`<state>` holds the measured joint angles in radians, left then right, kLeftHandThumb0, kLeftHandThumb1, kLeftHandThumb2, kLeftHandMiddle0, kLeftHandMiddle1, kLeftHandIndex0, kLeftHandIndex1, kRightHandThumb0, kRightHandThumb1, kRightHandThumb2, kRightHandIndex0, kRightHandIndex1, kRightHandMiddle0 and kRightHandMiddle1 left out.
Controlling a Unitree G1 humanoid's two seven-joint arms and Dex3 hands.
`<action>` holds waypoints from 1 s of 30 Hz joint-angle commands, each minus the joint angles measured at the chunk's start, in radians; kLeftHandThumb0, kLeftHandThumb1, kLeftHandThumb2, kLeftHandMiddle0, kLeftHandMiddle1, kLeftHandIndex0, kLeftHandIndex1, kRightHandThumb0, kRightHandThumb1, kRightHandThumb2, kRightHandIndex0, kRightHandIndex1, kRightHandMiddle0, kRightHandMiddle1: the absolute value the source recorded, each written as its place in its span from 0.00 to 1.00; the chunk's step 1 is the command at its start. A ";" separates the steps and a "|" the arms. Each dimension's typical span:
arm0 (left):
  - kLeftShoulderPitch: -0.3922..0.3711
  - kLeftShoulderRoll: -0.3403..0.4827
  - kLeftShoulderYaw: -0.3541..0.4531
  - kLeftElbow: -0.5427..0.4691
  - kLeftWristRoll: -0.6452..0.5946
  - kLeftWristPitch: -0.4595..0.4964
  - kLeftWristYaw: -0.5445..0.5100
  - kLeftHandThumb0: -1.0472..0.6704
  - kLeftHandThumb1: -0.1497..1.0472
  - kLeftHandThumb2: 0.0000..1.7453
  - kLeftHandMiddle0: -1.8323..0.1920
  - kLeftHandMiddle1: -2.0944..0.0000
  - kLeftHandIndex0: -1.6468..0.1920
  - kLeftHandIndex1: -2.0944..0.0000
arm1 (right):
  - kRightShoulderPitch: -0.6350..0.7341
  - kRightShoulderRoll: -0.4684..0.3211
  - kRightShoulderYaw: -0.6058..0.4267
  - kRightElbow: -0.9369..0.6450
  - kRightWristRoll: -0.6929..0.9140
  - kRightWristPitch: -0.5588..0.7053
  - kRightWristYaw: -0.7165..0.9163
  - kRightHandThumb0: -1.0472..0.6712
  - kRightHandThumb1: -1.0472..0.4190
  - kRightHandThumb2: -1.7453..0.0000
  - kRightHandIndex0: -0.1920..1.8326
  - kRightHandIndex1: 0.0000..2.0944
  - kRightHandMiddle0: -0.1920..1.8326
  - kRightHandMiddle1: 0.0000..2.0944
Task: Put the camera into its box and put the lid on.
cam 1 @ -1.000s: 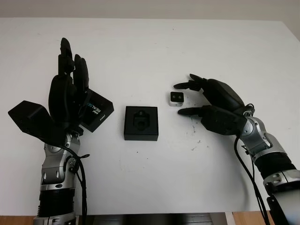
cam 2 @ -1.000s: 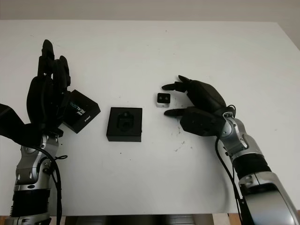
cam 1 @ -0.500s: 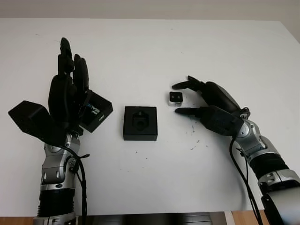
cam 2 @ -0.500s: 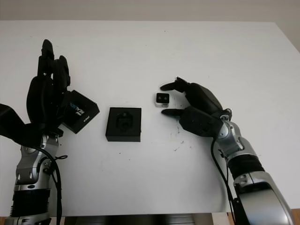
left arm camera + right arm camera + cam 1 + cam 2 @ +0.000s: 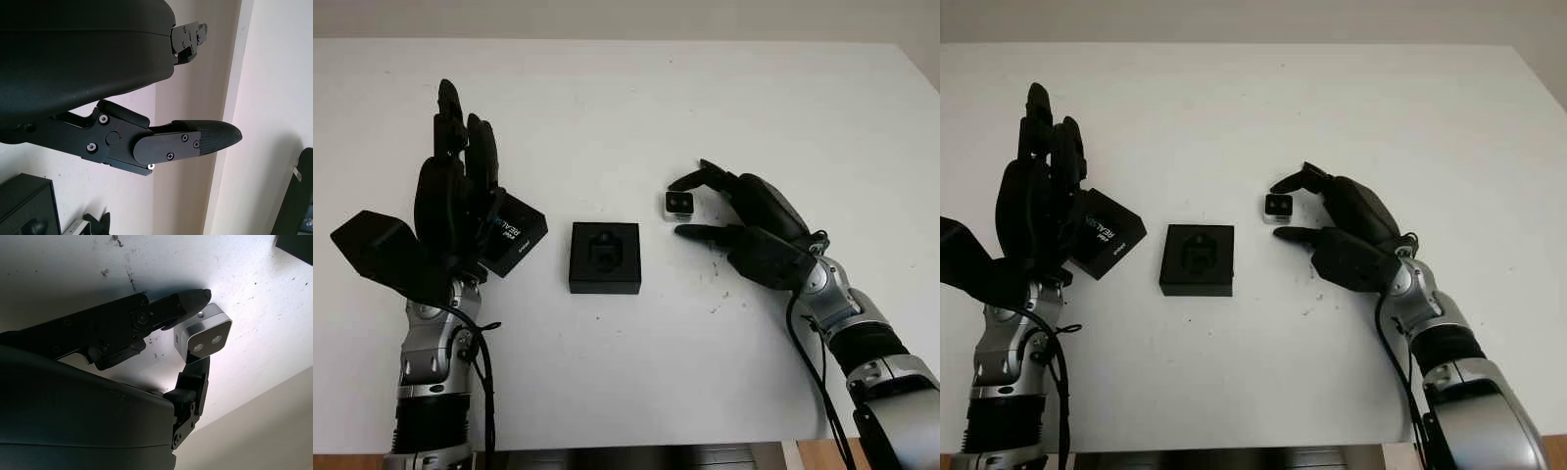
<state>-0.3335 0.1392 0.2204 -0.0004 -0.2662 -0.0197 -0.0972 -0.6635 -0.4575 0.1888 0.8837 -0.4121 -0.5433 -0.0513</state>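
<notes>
Right hand (image 5: 744,220): low over the white table (image 5: 636,108), thumb and finger closing around the small silver camera (image 5: 679,203) that sits just right of the open black box (image 5: 604,257); contact on both sides looks near or made, firm grip not certain. Left hand (image 5: 460,196): raised at the table's left, fingers upright, well above the tilted black lid (image 5: 514,233); it does not grip the lid. Risk: a shallow pinch on so small a body could tip or flick it away; open table lies all round, edges well apart.
</notes>
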 commanded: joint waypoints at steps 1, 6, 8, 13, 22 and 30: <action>0.004 -0.002 0.002 -0.009 -0.001 -0.007 -0.001 0.20 1.00 0.28 1.00 1.00 1.00 1.00 | 0.015 0.009 0.011 0.027 0.000 -0.022 0.006 0.40 0.11 0.96 0.27 0.04 0.31 0.52; 0.005 0.002 -0.002 -0.014 0.006 -0.002 0.000 0.19 1.00 0.29 1.00 1.00 1.00 1.00 | 0.006 0.009 0.021 0.068 -0.011 -0.069 -0.005 0.41 0.09 0.97 0.28 0.04 0.33 0.57; 0.005 0.000 -0.001 -0.014 0.005 -0.001 0.000 0.19 1.00 0.29 1.00 1.00 1.00 1.00 | 0.002 0.009 0.024 0.081 -0.016 -0.087 -0.010 0.41 0.08 0.97 0.29 0.04 0.33 0.59; 0.005 0.001 0.000 -0.011 0.005 -0.003 -0.001 0.20 1.00 0.29 1.00 1.00 1.00 1.00 | -0.004 0.017 0.017 0.107 -0.002 -0.110 -0.014 0.40 0.09 0.97 0.30 0.04 0.34 0.61; 0.003 0.009 0.002 -0.007 0.002 -0.001 -0.007 0.20 1.00 0.29 1.00 1.00 1.00 1.00 | -0.006 0.060 -0.021 0.136 0.069 -0.097 0.002 0.40 0.08 0.97 0.31 0.05 0.33 0.64; 0.001 0.009 0.004 -0.002 0.004 -0.008 -0.011 0.19 1.00 0.28 1.00 1.00 1.00 1.00 | 0.007 0.119 -0.081 0.136 0.161 -0.080 0.015 0.41 0.07 0.97 0.31 0.04 0.29 0.70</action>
<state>-0.3335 0.1441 0.2207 0.0003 -0.2655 -0.0197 -0.1040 -0.6906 -0.3627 0.1175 1.0081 -0.2676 -0.6322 -0.0399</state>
